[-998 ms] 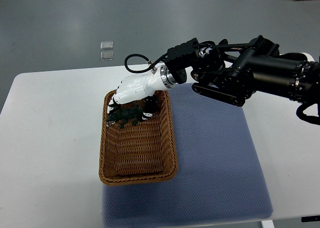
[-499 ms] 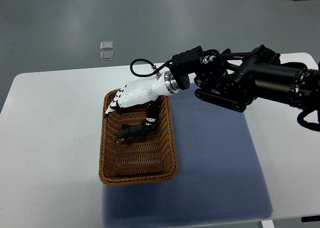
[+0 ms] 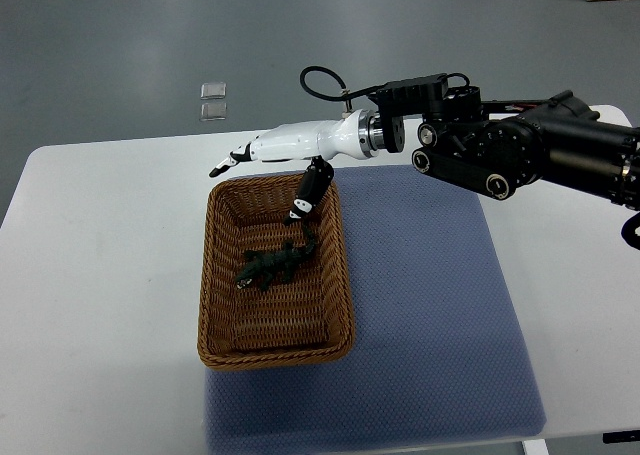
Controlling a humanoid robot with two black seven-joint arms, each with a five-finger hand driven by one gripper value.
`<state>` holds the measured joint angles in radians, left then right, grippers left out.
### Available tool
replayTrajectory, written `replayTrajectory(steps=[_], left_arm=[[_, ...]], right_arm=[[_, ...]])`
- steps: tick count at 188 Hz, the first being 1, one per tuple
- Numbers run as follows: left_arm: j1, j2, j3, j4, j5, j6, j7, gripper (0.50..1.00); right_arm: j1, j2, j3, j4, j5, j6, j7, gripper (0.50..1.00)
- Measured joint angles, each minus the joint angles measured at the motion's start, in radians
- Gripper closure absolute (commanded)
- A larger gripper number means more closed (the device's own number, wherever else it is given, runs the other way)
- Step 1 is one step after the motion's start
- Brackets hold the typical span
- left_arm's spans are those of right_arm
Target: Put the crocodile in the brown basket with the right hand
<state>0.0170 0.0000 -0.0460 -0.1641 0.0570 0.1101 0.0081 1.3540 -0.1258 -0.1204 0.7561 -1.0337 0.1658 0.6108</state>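
Top view: the crocodile (image 3: 272,266) is seen lying diagonally inside the brown basket (image 3: 206,275), just below the spread, empty right hand (image 3: 285,151).

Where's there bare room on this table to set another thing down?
Free: the blue-grey textured mat right of the brown wicker basket, and the white table left of it. Crowded: the basket's far end, under the white right hand, and its middle, where the dark green toy crocodile lies.

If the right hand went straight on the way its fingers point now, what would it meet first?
Probably nothing: the right hand points picture-left, beyond the far corner of the brown basket, over the white table. Height unclear; it might brush that rim.
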Motion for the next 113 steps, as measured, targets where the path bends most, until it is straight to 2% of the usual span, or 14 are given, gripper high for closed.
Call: replayTrajectory(steps=[29, 40, 69, 113], left_arm=[[0.000, 0.000, 0.000, 0.000, 0.000, 0.000, 0.000, 0.500], [0.000, 0.000, 0.000, 0.000, 0.000, 0.000, 0.000, 0.500], [0.000, 0.000, 0.000, 0.000, 0.000, 0.000, 0.000, 0.500], [0.000, 0.000, 0.000, 0.001, 0.000, 0.000, 0.000, 0.500]], right_arm=[[-0.072, -0.064, 0.105, 0.000, 0.203, 0.081, -0.001, 0.576], [-0.114, -0.090, 0.168, 0.000, 0.262, 0.111, -0.024, 0.576], [-0.256, -0.155, 0.363, 0.000, 0.388, 0.147, -0.130, 0.576], [-0.462, -0.225, 0.574, 0.000, 0.646, 0.192, -0.337, 0.574]])
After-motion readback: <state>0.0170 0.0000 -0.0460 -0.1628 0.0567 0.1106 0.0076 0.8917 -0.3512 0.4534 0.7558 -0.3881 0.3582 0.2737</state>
